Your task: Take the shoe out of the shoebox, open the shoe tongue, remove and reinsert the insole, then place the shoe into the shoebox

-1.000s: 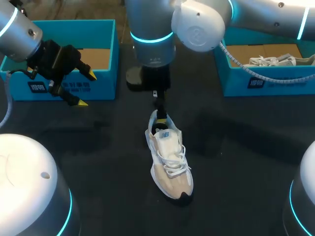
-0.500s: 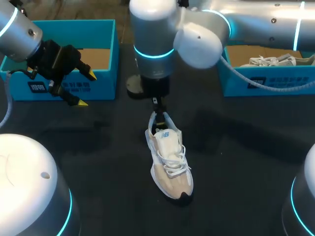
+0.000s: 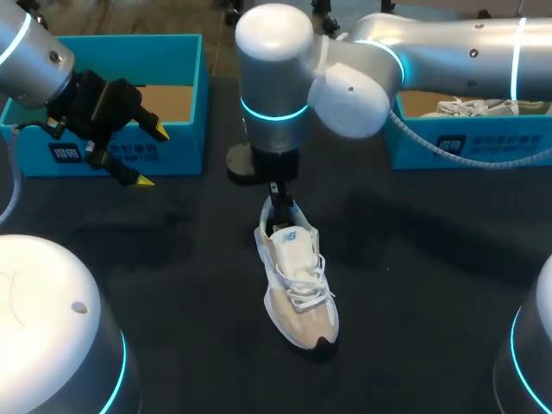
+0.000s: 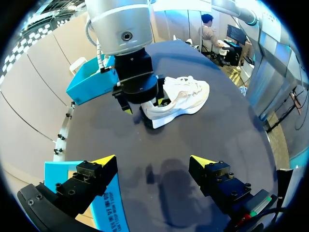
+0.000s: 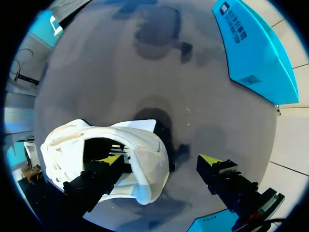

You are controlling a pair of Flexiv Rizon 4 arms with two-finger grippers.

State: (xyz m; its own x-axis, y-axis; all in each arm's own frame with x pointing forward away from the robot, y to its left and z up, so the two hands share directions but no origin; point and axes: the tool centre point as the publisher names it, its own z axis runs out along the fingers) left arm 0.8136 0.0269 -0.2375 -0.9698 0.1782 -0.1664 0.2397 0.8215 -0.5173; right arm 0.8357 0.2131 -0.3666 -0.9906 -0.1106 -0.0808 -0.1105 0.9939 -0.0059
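A white and beige sneaker [image 3: 298,278] lies on the dark table at the middle, toe toward the near edge. My right arm reaches across from the right, and my right gripper [image 3: 279,205] points down at the shoe's heel. In the right wrist view my right gripper [image 5: 161,159] is open: one finger sits inside the shoe's [image 5: 144,170] opening, the other stands well clear behind the heel. My left gripper [image 3: 153,156] hangs open and empty at the left, in front of the left blue shoebox [image 3: 178,103]. From the left wrist view the shoe [image 4: 187,95] lies far ahead of my left gripper [image 4: 153,159].
A second blue shoebox [image 3: 470,145] stands at the back right with another pale shoe [image 3: 479,106] in it. Ahead of the right gripper's outer finger lies a blue box [image 5: 256,53]. The left box has a bare cardboard floor.
My right arm has lowered its gripper at the shoe's heel. The shoe and the left arm have not moved.
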